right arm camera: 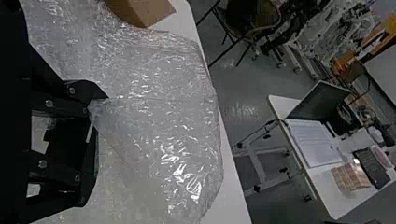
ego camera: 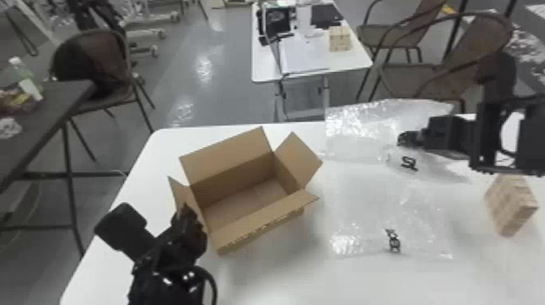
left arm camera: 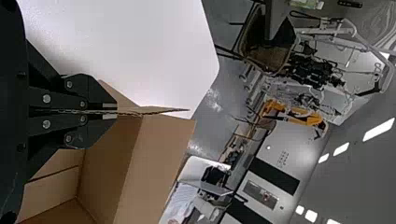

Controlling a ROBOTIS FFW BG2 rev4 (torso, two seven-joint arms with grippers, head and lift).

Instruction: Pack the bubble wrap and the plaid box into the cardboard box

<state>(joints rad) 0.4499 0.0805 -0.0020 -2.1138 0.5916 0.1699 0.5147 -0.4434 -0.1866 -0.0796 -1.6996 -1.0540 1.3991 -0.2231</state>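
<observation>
The open cardboard box [ego camera: 247, 198] stands on the white table, flaps spread outward and nothing visible inside. At its left side my left gripper [ego camera: 187, 217] holds a flap; in the left wrist view the fingers of my left gripper [left arm camera: 114, 112] are closed on that flap. Clear bubble wrap [ego camera: 365, 202] lies spread right of the box, reaching the table's far edge. Over its right part is my right gripper [ego camera: 405, 138]. In the right wrist view my right gripper [right arm camera: 93, 147] has its fingers closed, bubble wrap [right arm camera: 154, 107] pinched between them. The plaid box [ego camera: 511, 205] rests at the right.
Beyond the white table [ego camera: 275, 280] stands a smaller table [ego camera: 267, 73] with a laptop and another patterned block [ego camera: 340, 38]. A dark table [ego camera: 52, 101] is at the left. Chairs [ego camera: 93, 65] stand around the work area.
</observation>
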